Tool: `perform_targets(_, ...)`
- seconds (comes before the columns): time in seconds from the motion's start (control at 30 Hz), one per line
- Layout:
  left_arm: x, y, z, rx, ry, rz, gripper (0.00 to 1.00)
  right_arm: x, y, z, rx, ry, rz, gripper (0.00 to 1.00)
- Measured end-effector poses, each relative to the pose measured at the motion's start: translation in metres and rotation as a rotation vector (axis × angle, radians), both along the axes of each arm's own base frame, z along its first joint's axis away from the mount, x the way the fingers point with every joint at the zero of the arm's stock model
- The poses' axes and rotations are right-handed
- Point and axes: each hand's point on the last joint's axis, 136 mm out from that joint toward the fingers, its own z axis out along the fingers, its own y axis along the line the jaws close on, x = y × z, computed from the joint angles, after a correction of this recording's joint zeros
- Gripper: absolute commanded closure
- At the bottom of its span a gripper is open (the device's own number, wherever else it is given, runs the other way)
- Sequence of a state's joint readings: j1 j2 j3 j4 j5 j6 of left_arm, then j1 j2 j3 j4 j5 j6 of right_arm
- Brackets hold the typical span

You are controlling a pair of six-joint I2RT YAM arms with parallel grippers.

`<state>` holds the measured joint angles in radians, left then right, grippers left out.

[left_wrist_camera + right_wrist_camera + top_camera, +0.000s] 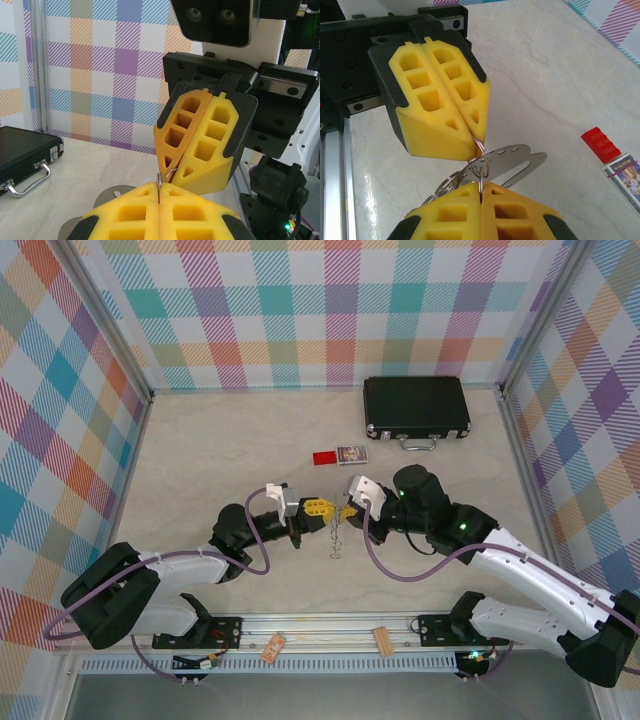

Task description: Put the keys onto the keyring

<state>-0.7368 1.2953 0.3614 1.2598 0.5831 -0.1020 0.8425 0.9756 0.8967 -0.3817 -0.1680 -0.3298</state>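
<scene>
My left gripper (322,508) and right gripper (347,510) meet tip to tip above the middle of the table. In the left wrist view, the left gripper (159,188) is shut on a thin wire ring (159,180), with the right gripper (173,173) facing it. In the right wrist view, the right gripper (481,186) is shut on a small wire ring (481,176) that links into another ring (481,148) pinched by the left gripper (474,138). The keys (520,157), flat grey metal pieces with small holes, hang under the rings (335,540). The keys are in view.
A black case (416,407) with a silver handle lies at the back right. A red rectangle (324,457) and a small picture card (352,454) lie behind the grippers. Two tan wooden blocks (273,647) (381,640) rest on the near rail. Checked walls close three sides.
</scene>
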Motion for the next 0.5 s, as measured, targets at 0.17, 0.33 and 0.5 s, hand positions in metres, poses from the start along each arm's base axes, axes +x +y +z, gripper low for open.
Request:
perform_targets(0.17, 0.001, 0.000, 0.000, -0.003, 0.009, 0.006, 1.00, -0.002, 0.002, -0.004, -0.025, -0.040, 0.016, 1.00)
perform_targets(0.33, 0.002, 0.000, -0.003, 0.005, 0.021, 0.005, 1.00, -0.004, 0.005, -0.012, -0.066, -0.096, 0.022, 1.00)
perform_targets(0.5, 0.002, 0.000, -0.004, 0.008, 0.030, 0.007, 1.00, -0.002, 0.004, -0.013, -0.087, -0.128, 0.015, 1.00)
